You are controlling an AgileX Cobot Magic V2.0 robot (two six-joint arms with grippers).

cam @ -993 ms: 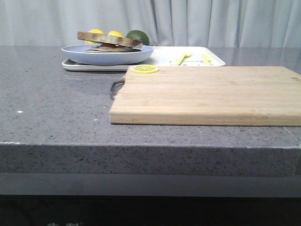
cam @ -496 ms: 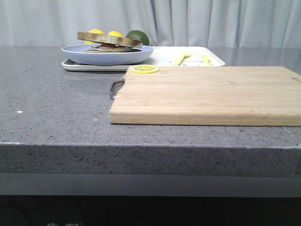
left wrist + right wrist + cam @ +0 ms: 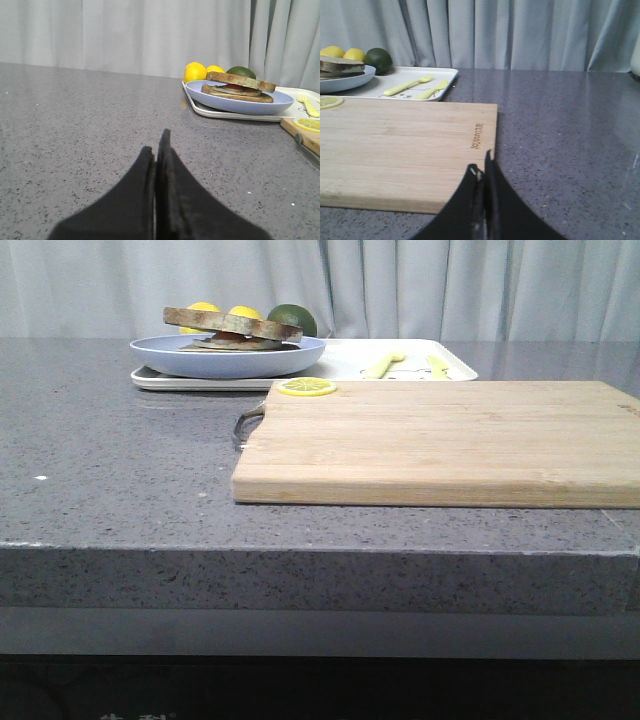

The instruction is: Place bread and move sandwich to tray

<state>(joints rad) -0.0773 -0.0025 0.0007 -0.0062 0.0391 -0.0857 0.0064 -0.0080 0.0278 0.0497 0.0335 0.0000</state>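
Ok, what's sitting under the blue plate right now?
The blue plate with the sandwich rests on the left end of the cream tray. The tray's surface beneath the plate is covered, so anything there can't be seen.

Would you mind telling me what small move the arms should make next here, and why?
Probably none beyond staying parked: the sandwich, bread on top, sits on its blue plate on the tray. The left gripper and right gripper are shut and empty, low over the counter.
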